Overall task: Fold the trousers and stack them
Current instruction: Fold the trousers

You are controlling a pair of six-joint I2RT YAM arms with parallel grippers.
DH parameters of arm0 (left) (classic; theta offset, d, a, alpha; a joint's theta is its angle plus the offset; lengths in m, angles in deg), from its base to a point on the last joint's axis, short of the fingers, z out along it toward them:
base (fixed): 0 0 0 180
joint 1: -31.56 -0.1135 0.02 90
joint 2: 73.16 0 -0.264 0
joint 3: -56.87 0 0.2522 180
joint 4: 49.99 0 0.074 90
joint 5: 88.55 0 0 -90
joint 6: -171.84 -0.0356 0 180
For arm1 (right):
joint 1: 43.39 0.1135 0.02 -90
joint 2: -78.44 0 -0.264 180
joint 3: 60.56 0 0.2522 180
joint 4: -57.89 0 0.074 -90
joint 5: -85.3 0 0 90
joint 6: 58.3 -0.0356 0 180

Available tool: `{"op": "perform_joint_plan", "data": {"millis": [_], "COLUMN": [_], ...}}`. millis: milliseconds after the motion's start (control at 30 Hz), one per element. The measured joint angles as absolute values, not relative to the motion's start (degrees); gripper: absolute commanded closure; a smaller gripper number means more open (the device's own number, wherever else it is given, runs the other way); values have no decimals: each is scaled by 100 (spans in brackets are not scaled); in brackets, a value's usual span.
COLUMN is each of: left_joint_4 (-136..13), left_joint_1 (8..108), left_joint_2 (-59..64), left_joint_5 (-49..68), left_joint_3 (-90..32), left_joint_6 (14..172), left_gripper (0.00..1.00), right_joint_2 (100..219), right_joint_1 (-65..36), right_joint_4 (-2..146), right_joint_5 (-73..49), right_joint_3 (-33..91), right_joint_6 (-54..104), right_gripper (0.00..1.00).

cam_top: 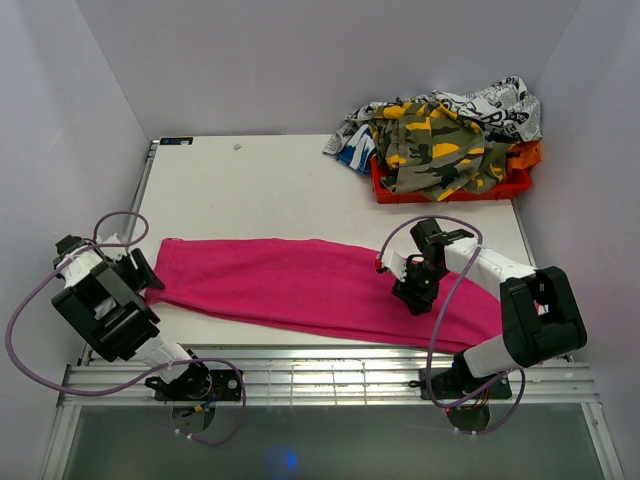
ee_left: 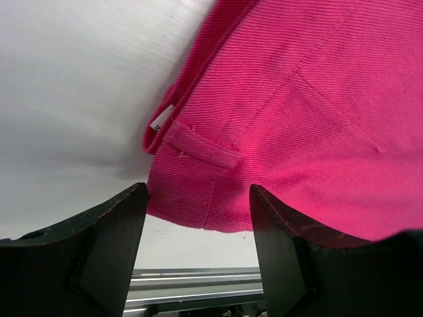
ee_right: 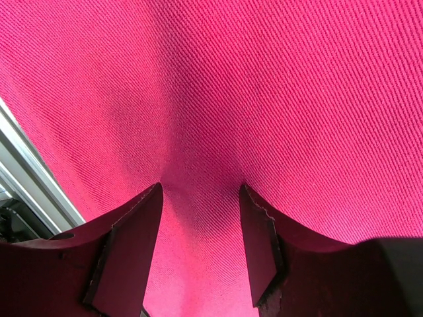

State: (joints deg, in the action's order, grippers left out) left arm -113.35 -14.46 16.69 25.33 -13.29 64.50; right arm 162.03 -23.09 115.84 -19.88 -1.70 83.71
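the trousers (cam_top: 300, 285) lie stretched flat across the near half of the surface (cam_top: 250, 190), one long magenta band running from the left edge almost to the right wall, waist end at the left. we judge them light and limp: a soft twill that will sag and drag wherever it is not supported, with no stiffness to carry a fold by itself. the weave looks grippy rather than slippery, and nothing here is fragile, so a firm pinch does no harm

the left hand (ee_left: 198, 198) is low at the waistband corner with its jaws apart, holding nothing. the waist edge lies just ahead of the fingertips, with a belt loop (ee_left: 201, 148) and a small white label (ee_left: 160, 119) beyond. we would take hold here, at the thick seamed waistband. doubled cloth gives the pads more to bite, and one finger should go under the edge so every layer comes along

the right hand (ee_right: 201, 198) is down over the leg part toward the right, jaws also parted. cloth is spread under and between them with only a faint shadowed crease, and it clamps nothing that we can see. a pinch in mid-panel may lift just the top layer, so we think a side edge or the leg ends, hidden behind the right arm in the top view, make the better hold

a red bin (cam_top: 520, 183) heaped with other clothes stands at the far right corner, well apart from the trousers
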Motion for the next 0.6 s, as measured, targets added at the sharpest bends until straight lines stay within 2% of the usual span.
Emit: {"op": "perform_joint_plan", "data": {"millis": [333,600], "left_joint_4": [-11126,-11097], "left_joint_1": [-1653,-1673], "left_joint_2": [1533,1627], "left_joint_5": [1853,2334], "left_joint_3": [-1270,-1224], "left_joint_6": [6941,7057], "left_gripper": [24,28], "right_joint_2": [16205,16205], "right_joint_1": [-2309,-2309], "right_joint_4": [11586,11584], "right_joint_5": [-1935,-1830], "right_joint_3": [-163,-159], "right_joint_6": [8380,8437], "right_gripper": [43,43]}}
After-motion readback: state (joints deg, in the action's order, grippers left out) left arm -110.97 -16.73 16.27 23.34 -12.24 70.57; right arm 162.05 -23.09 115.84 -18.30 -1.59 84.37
